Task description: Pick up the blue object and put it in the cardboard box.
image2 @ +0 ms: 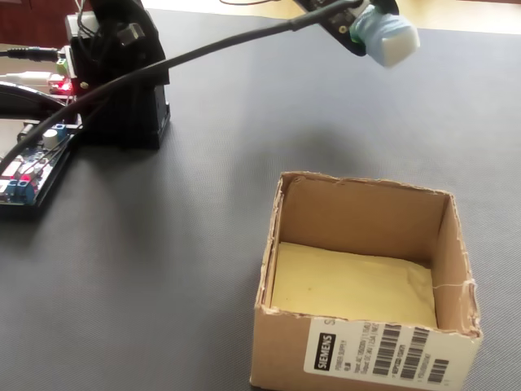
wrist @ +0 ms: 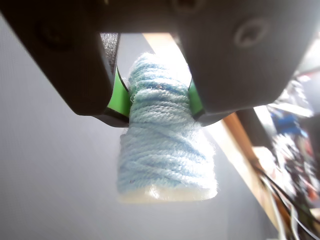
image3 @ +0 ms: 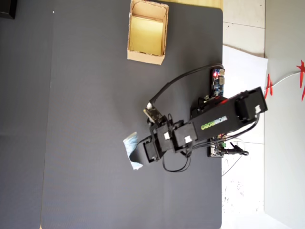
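Observation:
The blue object (wrist: 162, 145) is a pale blue yarn-wrapped lump held between the green pads of my gripper (wrist: 159, 102), which is shut on it. In the fixed view the blue object (image2: 387, 37) hangs high above the mat at the top right, in the gripper (image2: 365, 28). The overhead view shows the blue object (image3: 131, 151) sticking out left of the gripper (image3: 138, 151), well below the cardboard box (image3: 147, 56). That box (image2: 362, 358) stands open at the front of the fixed view, its yellowish inside empty.
A dark grey mat (image3: 86, 119) covers the table. The arm's black base (image2: 122, 90) and circuit boards (image2: 28, 167) with cables sit at the left of the fixed view. A wooden edge (wrist: 245, 155) runs along the mat in the wrist view.

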